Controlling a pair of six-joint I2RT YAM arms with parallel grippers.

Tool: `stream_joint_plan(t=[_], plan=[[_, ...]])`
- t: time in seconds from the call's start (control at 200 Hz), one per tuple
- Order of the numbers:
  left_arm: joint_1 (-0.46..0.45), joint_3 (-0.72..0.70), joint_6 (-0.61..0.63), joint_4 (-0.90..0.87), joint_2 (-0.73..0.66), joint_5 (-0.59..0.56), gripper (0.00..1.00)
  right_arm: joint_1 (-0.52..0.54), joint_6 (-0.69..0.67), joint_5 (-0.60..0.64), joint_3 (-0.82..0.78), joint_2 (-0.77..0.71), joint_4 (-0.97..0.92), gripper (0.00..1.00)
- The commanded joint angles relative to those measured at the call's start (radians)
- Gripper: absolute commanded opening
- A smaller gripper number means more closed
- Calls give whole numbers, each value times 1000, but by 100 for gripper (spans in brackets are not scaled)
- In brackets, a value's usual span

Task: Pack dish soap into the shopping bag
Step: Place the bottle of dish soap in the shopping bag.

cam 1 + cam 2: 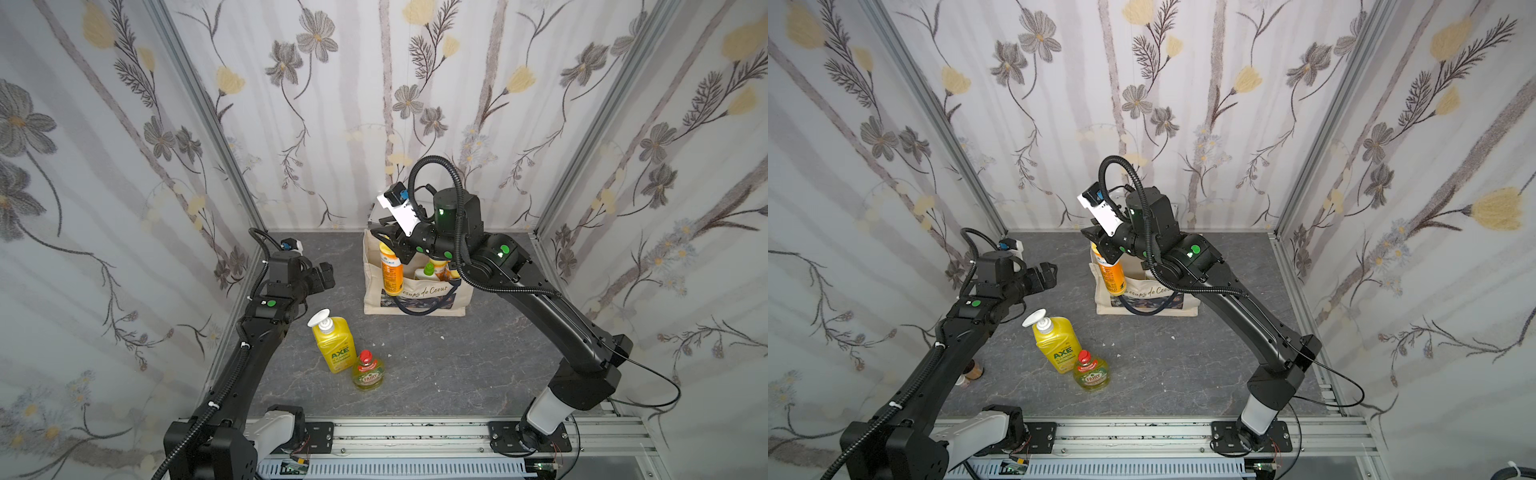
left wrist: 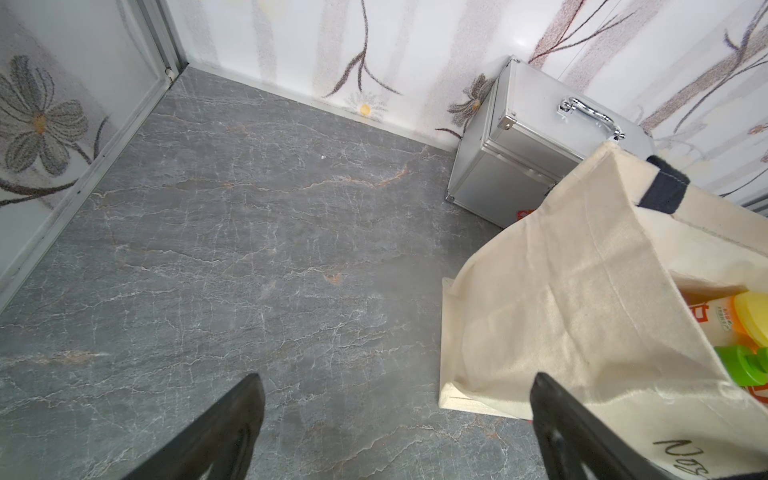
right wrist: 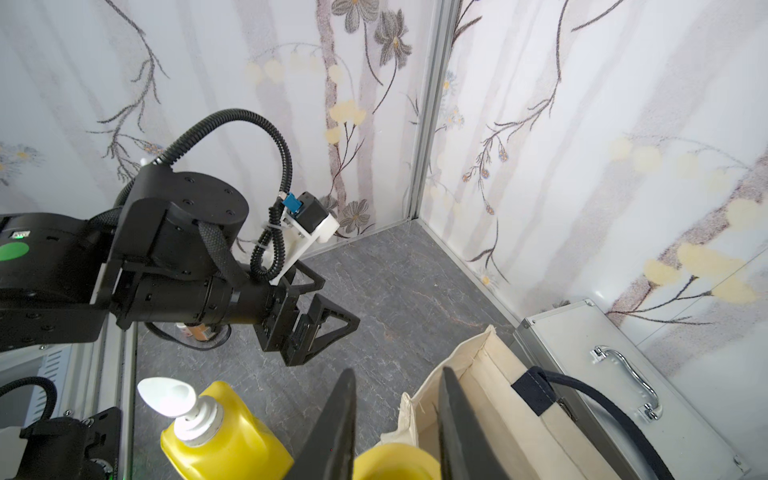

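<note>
Orange bottle at bag; two bottles not yet packed.
R end effector (image 1: 387, 244) clamped on yellow cap (image 3: 395, 463) of orange bottle (image 1: 392, 274) at bag's (image 1: 432, 291) 9 o'clock rim. Cap up, long axis approx vertical. Base inside or not: can't tell. Several bottles inside. AXE (image 1: 334, 347), Fairy (image 1: 368, 372) upright on worktop (image 1: 457, 365), 7 o'clock of bag. L end effector (image 1: 325, 275) wide open, empty.

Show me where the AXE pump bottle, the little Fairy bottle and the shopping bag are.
AXE pump bottle (image 1: 335, 348): in a top view, on its yellow body.
Fairy bottle (image 1: 368, 376): in a top view, on its label.
shopping bag (image 1: 430, 289): in a top view, on its lettered front wall.
</note>
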Motion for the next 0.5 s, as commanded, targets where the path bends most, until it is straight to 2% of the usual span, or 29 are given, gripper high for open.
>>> stream_joint_plan(t=[0.0,0.495], plan=[[0,6,6,1,0,-6,100,-9,6,8,45,5,88,0],[0,8,7,-1,-2,-5,100,-55,20,3,75,-12,163,0]])
